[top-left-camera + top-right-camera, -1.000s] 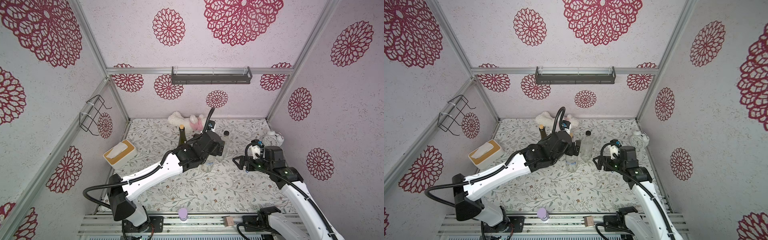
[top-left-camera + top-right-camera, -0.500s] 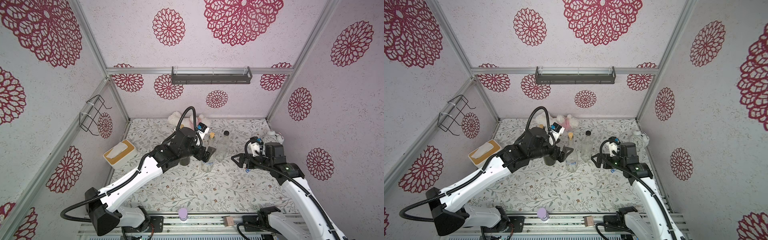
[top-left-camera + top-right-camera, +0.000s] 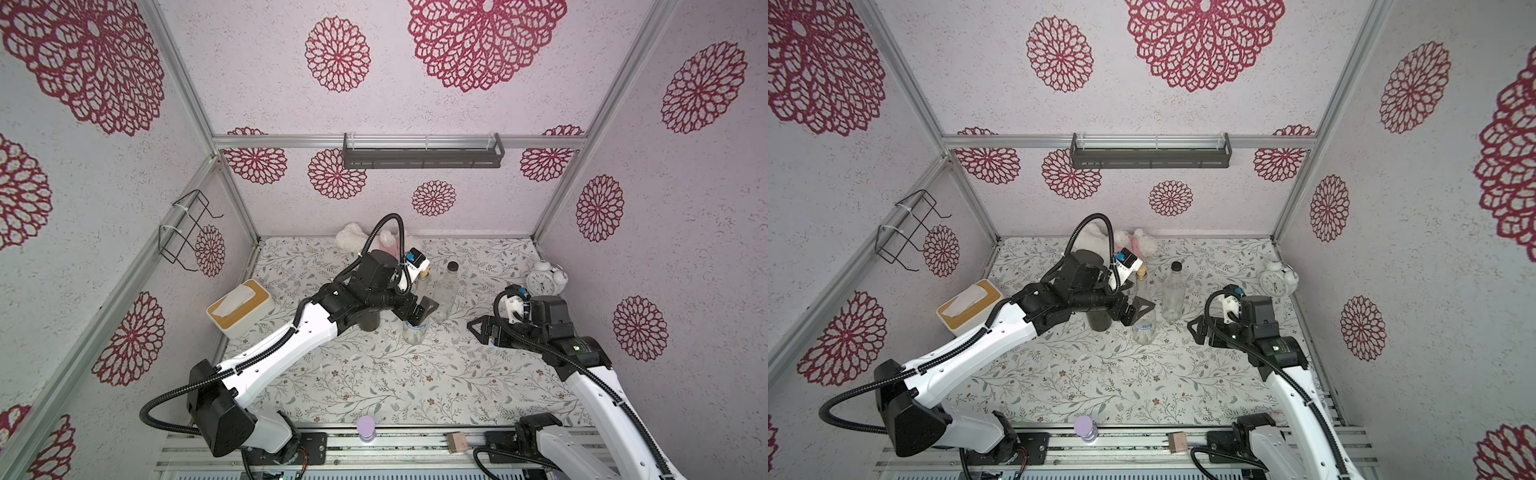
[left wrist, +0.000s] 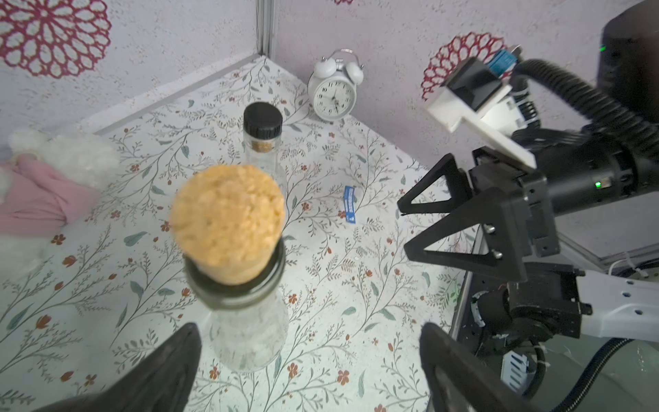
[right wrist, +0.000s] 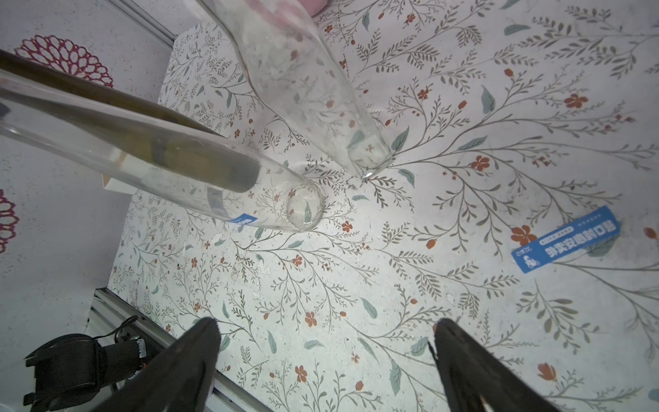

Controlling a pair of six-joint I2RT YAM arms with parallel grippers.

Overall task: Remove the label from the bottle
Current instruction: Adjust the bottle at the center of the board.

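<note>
Both pincers spread wide, nothing gripped.

My left pincer [image 4: 310, 328] straddles the clear corked bottle [image 4: 246, 339], one finger [image 4: 171, 364] just beside the glass, no squeeze on it; my right pincer [image 5: 326, 323] hangs empty over the worktop [image 5: 392, 285]; the bottle stands upright, a small blue scrap [image 5: 243, 218] on its wall near the base; a blue label [image 5: 567, 239] with white print lies flat on the worktop, apart from the bottle, off to one side of the right pincer, not between its fingers.

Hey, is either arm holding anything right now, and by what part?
Nothing is held. The left gripper has open jaws flanking the clear cork-stoppered glass bottle, not clamping it; the right gripper is open and empty.
</note>
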